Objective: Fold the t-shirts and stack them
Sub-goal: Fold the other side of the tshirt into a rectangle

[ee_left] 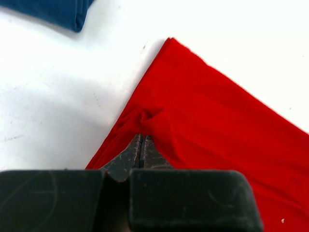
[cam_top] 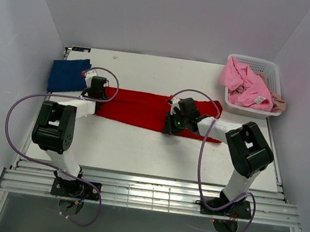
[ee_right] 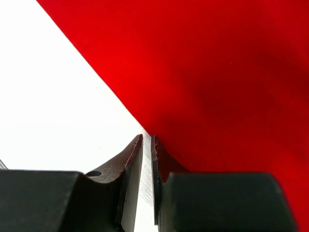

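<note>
White tabletop (cam_top: 156, 150) carries the red t-shirt (cam_top: 138, 109), light limp cloth probably best pinched at its hem: it puckers at the tips of the left gripper (ee_left: 142, 140), clamped on it, and lies to both sides of the right gripper (ee_right: 147, 139), jaws nearly met, hold unclear.

A lab cell: 2 arms (cam_top: 56, 126) bolted to a white table (cam_top: 139, 151) (plain white walls (cam_top: 167, 20)).
</note>
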`<state>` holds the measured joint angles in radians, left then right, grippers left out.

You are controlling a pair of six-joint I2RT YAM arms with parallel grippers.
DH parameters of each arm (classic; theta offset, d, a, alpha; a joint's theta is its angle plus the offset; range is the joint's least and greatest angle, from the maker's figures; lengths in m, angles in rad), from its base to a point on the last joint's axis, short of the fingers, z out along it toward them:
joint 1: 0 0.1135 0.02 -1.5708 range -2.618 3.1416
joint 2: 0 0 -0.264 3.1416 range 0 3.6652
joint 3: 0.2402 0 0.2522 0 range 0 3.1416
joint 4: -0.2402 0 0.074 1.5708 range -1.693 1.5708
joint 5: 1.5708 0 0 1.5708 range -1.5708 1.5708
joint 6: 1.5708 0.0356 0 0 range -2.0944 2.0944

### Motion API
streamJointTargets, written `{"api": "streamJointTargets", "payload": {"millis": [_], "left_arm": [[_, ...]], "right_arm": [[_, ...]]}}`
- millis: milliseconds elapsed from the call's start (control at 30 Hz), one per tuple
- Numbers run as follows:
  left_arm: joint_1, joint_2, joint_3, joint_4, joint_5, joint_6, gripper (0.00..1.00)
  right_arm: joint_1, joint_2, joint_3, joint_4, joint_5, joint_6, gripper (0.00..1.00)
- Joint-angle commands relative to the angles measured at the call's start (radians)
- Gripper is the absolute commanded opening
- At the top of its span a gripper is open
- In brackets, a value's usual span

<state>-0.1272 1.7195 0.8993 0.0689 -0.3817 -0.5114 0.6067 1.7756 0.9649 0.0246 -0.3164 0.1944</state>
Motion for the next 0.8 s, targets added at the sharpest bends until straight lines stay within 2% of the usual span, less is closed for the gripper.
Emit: {"api": "streamJointTargets", "payload": {"millis": [0,233,600,767], "left_arm": [[0.005,-0.023,0.033,0.043,-0.013,0.011,0.0],[0.005,0.014,0.053,0.072,-0.009,0.011,0.0],[0.005,0.181,0.19,0.074,-0.034,0.034,0.0],[0.003,0.088,0.147,0.089,-0.089,0.021,0.0]], "right_arm": [[0.007,0.016,-0.025,-0.006,0.0,-0.007,0.18],[0.021,0.045,-0.049,0.018,0.0,0.005,0.18],[0.041,0.045,-0.068,0.024,0.008,0.013,0.18],[0.045,-0.033,-0.068,0.015,0.045,0.008,0.18]]}}
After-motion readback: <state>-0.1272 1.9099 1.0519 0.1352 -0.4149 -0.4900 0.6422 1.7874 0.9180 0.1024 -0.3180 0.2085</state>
